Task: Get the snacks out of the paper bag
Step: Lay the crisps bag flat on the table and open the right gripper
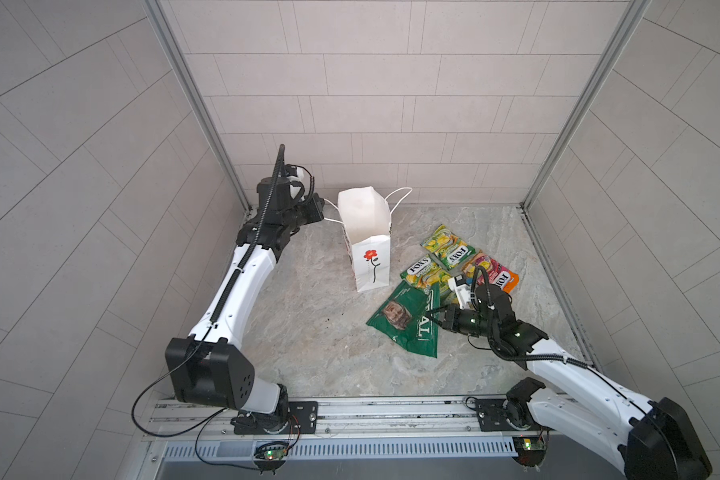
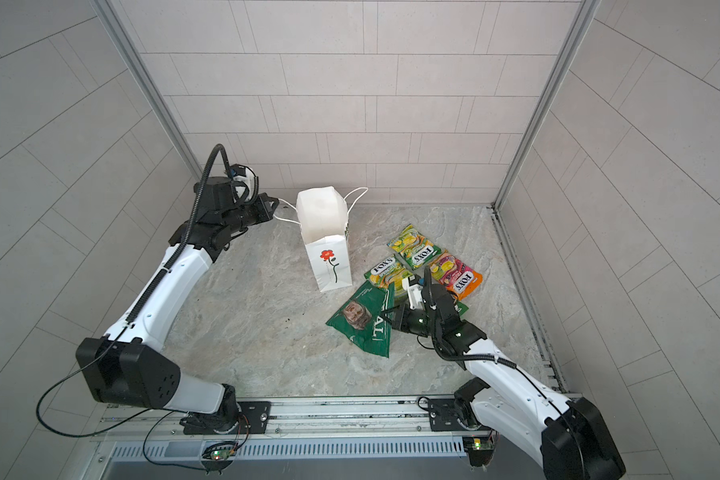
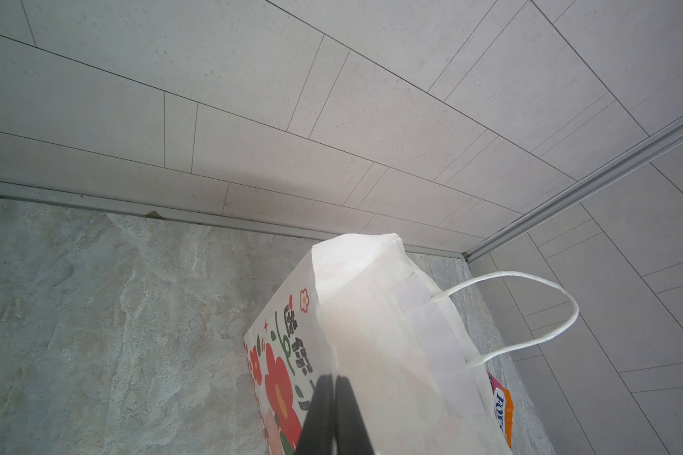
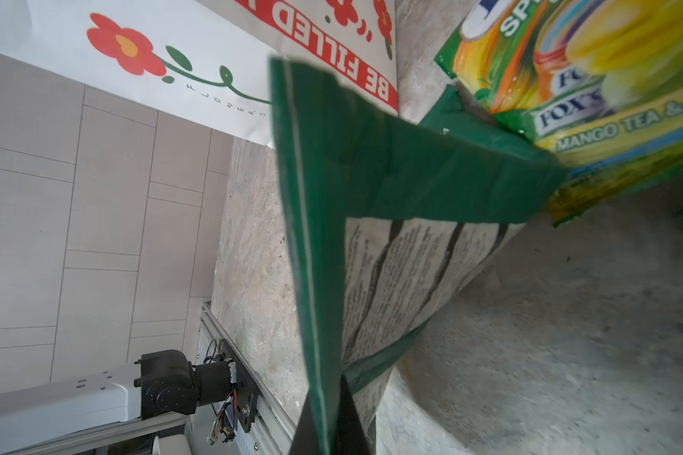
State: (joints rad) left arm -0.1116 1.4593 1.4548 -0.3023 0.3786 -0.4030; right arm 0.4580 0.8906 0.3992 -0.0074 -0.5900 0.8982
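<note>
Judging from a top view, unpacking looks almost finished: four FOX'S packets (image 1: 447, 246) lie right of the upright paper bag (image 1: 371, 266) (inside shows only white), its cord handle (image 1: 333, 221) pinched by the left gripper (image 1: 323, 214), while the right gripper (image 1: 435, 318) clamps the green crisp bag (image 1: 404, 326), centre-frame, not yet released.

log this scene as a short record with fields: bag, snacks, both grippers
paper bag: upright on the table, mouth open
left gripper: shut on the bag's cord handle
crisp bag: outside, right of the paper bag
right gripper: shut on the crisp bag's edge
out on the table: far yellow-green packet, near yellow-green packet, orange-pink packet, green packet mostly hidden under the right gripper
</note>
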